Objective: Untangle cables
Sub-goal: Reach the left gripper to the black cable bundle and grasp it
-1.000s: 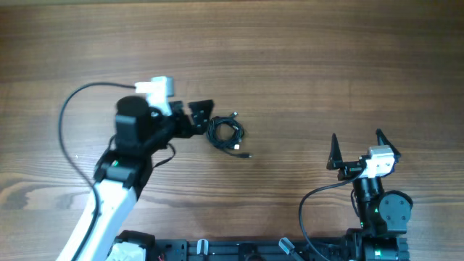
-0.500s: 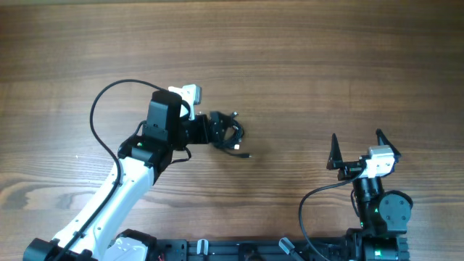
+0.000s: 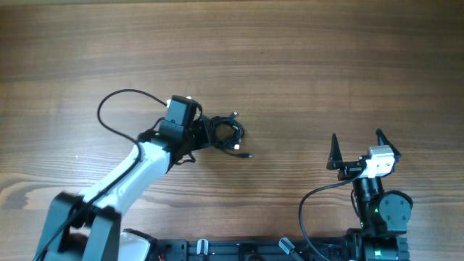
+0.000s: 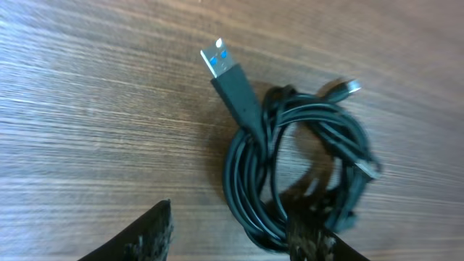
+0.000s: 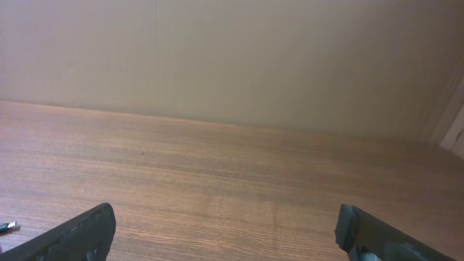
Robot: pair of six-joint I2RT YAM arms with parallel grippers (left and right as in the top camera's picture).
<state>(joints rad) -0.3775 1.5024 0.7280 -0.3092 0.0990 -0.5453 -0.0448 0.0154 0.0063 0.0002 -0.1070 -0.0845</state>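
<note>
Around the work:
- The left arm's own thick black wire [image 3: 109,109] arcs in a loop over the bench [image 3: 290,65], off to the arm's outer side and well apart from the cables.
- A similar wire [image 3: 310,203] curls beside the right arm's base.
- A dark rail with fittings [image 3: 239,250] runs along the near edge of the bench.
- The cables lie between the two arms, by the left arm's tip; open wood separates them from the right arm.

Cables [image 3: 228,133]:
- They form one small coil lying flat on the bench, left of centre, right at the tip of the left arm.
- From the left wrist, the coil [image 4: 235,181] is several turns of thin, glossy black cord, roughly oval.
- A flat silver-tipped plug [image 4: 226,67] on a black moulded body sticks out the far side.
- A smaller plug end [image 4: 349,87] pokes out at the upper right.
- From overhead, one short strand trails off to a plug [image 3: 245,154] on the side toward the right arm.

Left pincer [image 4: 232,238]:
- Its fingers are apart, straddling the near part of the coil.
- One fingertip [image 4: 313,238] overlaps the cord.
- The other [image 4: 148,233] stands clear of it, with bare wood between.
- It is not clamped.

Right pincer [image 3: 357,145]:
- It is spread wide with nothing between the fingers.
- It sits near its base, well apart from the coil.

Surface and room:
- The bench is brown wood-grain laminate with long streaks, matte with a mild sheen.
- From the right wrist, a plain beige wall [image 5: 217,58] rises behind the far edge.
- A tiny silver tip [image 5: 6,226] shows at the left border of that view.
</note>
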